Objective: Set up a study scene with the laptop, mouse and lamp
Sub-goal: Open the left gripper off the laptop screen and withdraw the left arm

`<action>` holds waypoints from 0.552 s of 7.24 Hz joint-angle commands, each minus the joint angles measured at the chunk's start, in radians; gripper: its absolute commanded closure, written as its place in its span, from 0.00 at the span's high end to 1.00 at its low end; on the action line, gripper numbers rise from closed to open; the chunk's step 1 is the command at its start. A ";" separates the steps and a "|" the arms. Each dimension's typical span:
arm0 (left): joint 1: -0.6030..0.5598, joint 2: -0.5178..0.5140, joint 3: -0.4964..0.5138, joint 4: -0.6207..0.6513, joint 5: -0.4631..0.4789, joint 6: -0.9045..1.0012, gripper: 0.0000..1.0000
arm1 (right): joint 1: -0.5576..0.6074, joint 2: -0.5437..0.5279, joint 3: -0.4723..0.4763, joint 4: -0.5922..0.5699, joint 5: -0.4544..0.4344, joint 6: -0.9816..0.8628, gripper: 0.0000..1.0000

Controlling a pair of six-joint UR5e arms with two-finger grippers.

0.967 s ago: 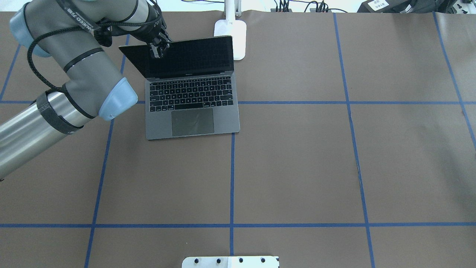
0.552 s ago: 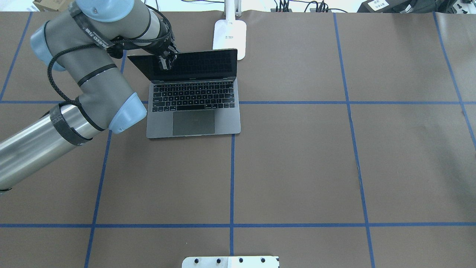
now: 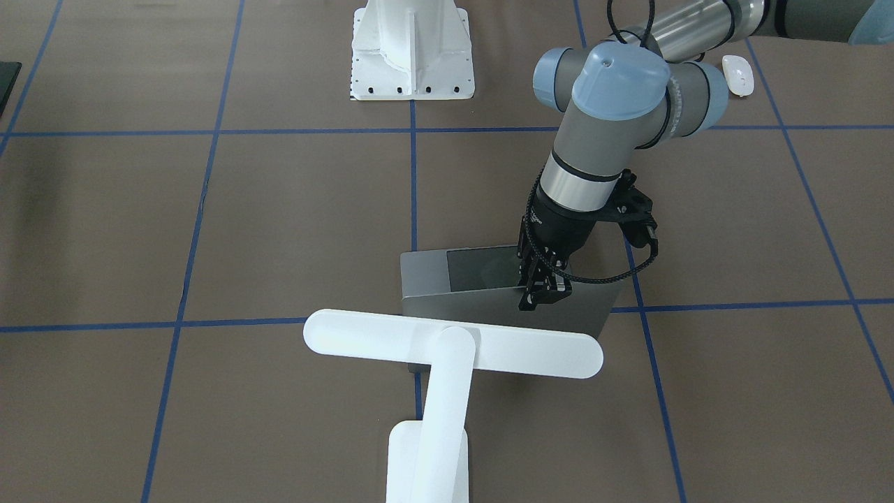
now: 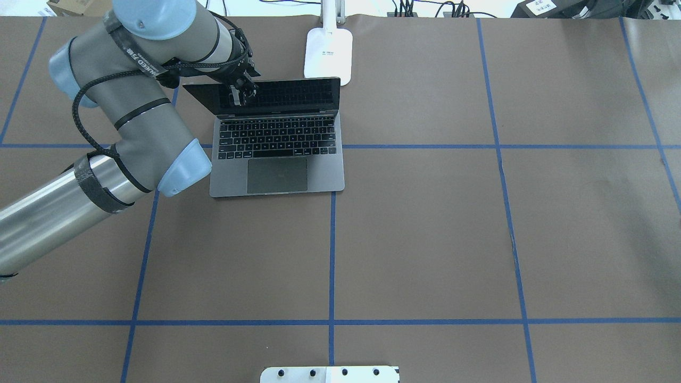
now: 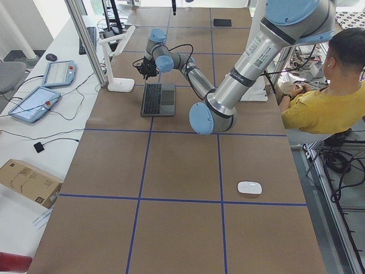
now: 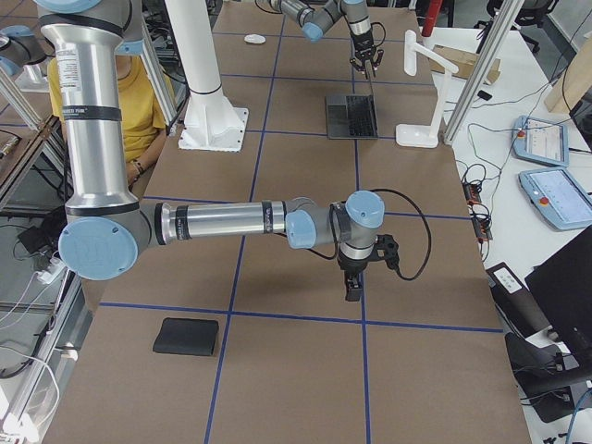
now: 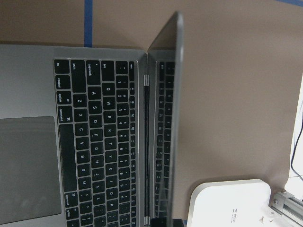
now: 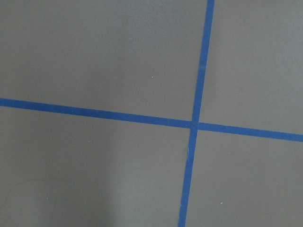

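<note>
The laptop (image 4: 276, 159) stands open on the table (image 4: 425, 239), keyboard toward the robot and lid raised close to upright, just in front of the base of the lamp (image 4: 328, 53). The left gripper (image 3: 541, 297) sits on the lid's upper edge near one corner, and its fingers are slightly apart and opening. The right gripper (image 6: 354, 287) hangs over bare table well away; whether it is apart or together cannot be told. The mouse (image 5: 250, 187) lies well apart from the laptop. The laptop is judged rigid, the heaviest loose item, and smooth enough to slip. The lid is judged thin, with a fragile screen face. Grip only the lid's rim, lightly, nearer mid-edge if possible to avoid twisting. Expect hinge resistance, so the base may slide or lift if the lid is driven quickly.
</note>
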 commanded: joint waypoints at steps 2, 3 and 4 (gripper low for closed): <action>-0.015 -0.001 -0.030 0.006 -0.009 0.044 1.00 | -0.001 0.001 0.000 0.000 0.000 0.000 1.00; -0.024 0.020 -0.071 0.011 -0.016 0.103 1.00 | -0.002 0.001 0.000 0.000 0.000 0.000 1.00; -0.055 0.077 -0.128 0.011 -0.077 0.189 1.00 | -0.002 0.001 0.000 0.000 0.000 0.000 1.00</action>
